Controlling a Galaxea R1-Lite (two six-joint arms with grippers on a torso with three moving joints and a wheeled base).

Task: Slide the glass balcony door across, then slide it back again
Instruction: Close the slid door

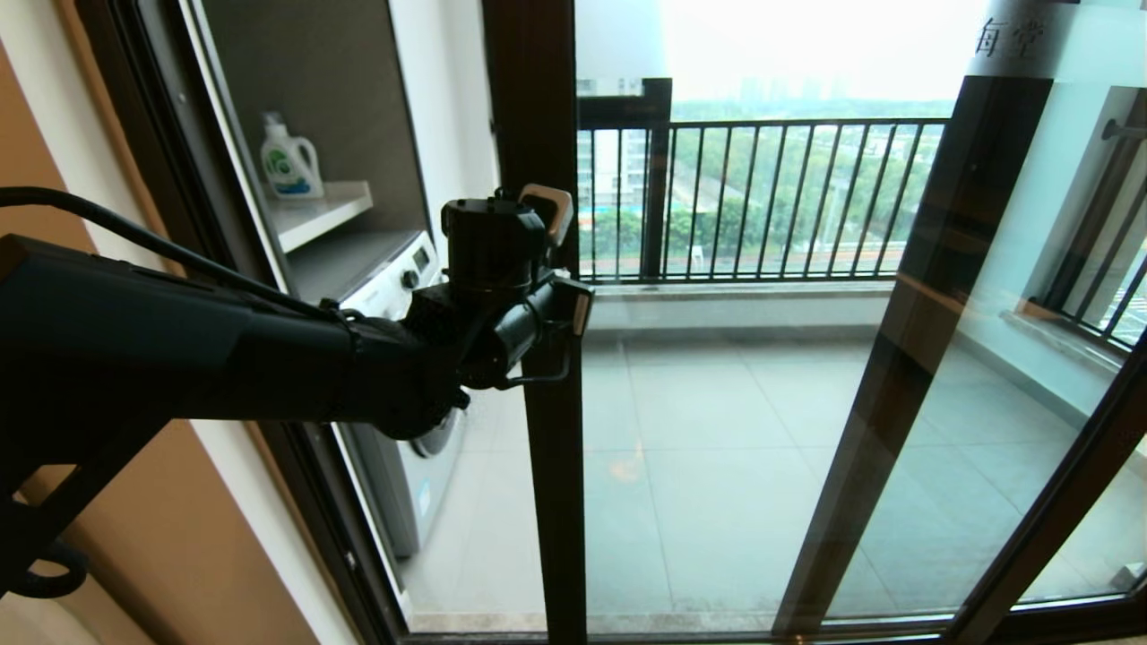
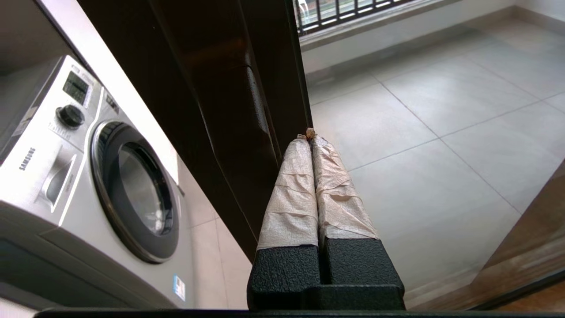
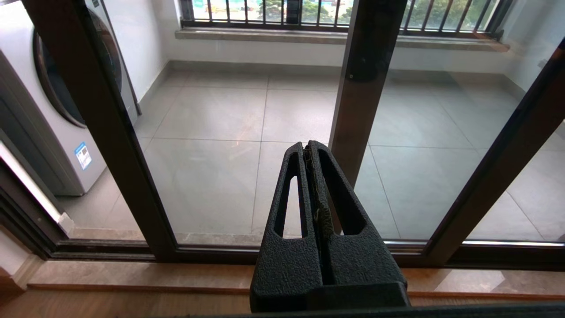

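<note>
The glass balcony door (image 1: pixel 548 502) shows as a dark brown upright stile with clear glass to its right. It also crosses the left wrist view (image 2: pixel 207 88) and the right wrist view (image 3: pixel 101 132). A dark bar handle (image 2: pixel 247 115) runs along the stile. My left gripper (image 1: pixel 563 269) reaches out to the stile at about mid height. Its tape-wrapped fingers (image 2: pixel 291 194) are shut together with nothing between them, tips (image 2: pixel 309 134) at the stile's glass-side edge. My right gripper (image 3: pixel 307 148) is shut and empty, held low and back from the glass, and is out of the head view.
A white washing machine (image 1: pixel 403 278) stands on the balcony to the left of the stile, with a detergent bottle (image 1: pixel 289 161) on a shelf above. A second dark-framed panel (image 1: pixel 905 358) overlaps on the right. A railing (image 1: pixel 762 197) closes the balcony's far side. The door track (image 3: pixel 110 254) lies below.
</note>
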